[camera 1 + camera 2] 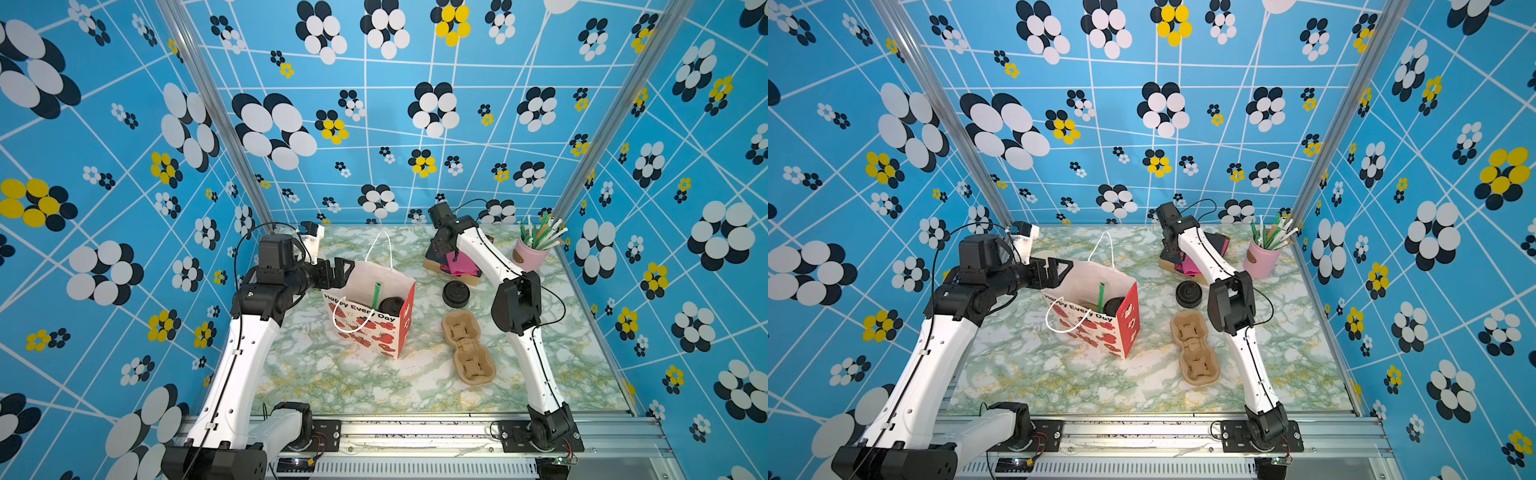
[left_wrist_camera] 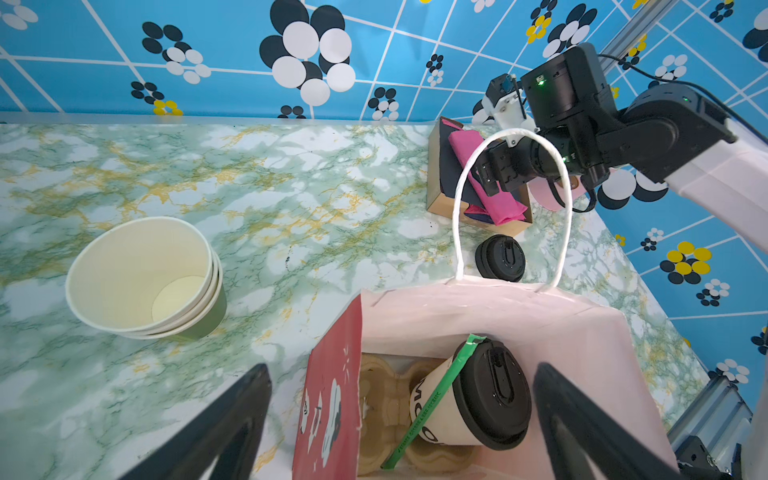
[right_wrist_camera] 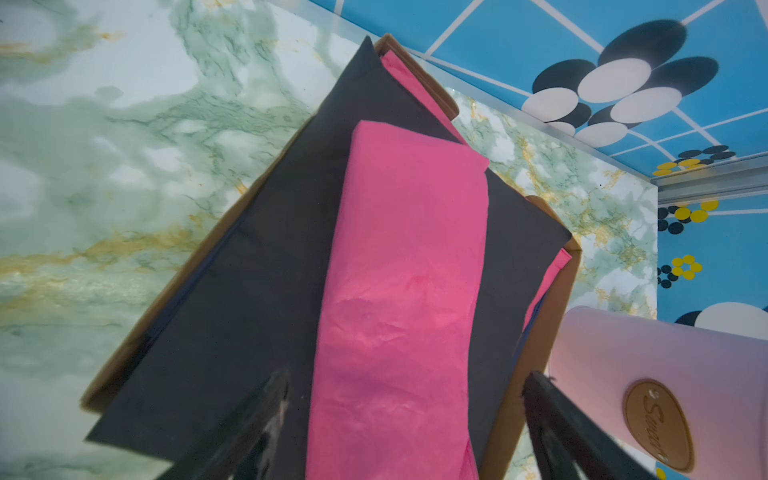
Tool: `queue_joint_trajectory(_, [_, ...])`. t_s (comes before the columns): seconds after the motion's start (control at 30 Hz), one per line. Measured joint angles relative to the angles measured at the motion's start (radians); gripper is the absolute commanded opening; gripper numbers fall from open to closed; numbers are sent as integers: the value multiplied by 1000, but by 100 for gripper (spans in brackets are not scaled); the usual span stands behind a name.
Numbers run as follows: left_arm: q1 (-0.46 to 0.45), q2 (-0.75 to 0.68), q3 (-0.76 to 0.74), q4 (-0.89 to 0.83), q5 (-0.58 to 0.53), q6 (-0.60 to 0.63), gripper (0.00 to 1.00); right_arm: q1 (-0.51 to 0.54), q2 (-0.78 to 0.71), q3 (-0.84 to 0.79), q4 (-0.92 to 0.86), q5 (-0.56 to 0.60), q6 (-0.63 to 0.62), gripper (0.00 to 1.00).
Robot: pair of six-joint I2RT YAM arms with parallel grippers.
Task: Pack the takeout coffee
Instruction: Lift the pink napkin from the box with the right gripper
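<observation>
1. The takeout coffee (image 2: 469, 399) lies tilted inside the gift bag (image 1: 374, 332) with its black sip lid on. It rests on a cardboard cup carrier (image 2: 386, 415) at the bag's bottom.
2. A green wrapped straw (image 2: 432, 399) leans across the cup's side.
3. The left gripper (image 1: 341, 272) hovers at the bag's back left rim, jaws spread wide, gripping nothing.
4. The right gripper (image 3: 409, 376) hangs over the napkin box (image 3: 536, 345) at the back of the marble table (image 1: 332, 382). Its jaws stand wide on either side of a folded pink napkin (image 3: 399, 291) without clamping it.
5. A loose black lid (image 1: 456, 294) sits between that box and a second cup carrier (image 1: 469, 353), right of the bag.
6. A stack of cream-and-green cups (image 2: 141, 278) stands apart from the bag.
</observation>
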Motion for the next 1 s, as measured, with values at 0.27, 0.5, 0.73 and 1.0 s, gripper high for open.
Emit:
queue_joint_trajectory(0.27, [1, -2, -12, 0, 0, 0, 99, 8, 68, 58, 4, 64, -20, 85])
queue_joint_trajectory(0.5, [7, -10, -21, 0, 0, 0, 99, 9, 125, 79, 19, 134, -61, 82])
queue_joint_trajectory(0.73, [7, -11, -21, 0, 0, 0, 99, 19, 139, 79, 23, 175, -93, 76])
queue_joint_trajectory(1.0, [7, -11, -26, 1, 0, -1, 99, 31, 158, 79, 41, 201, -117, 46])
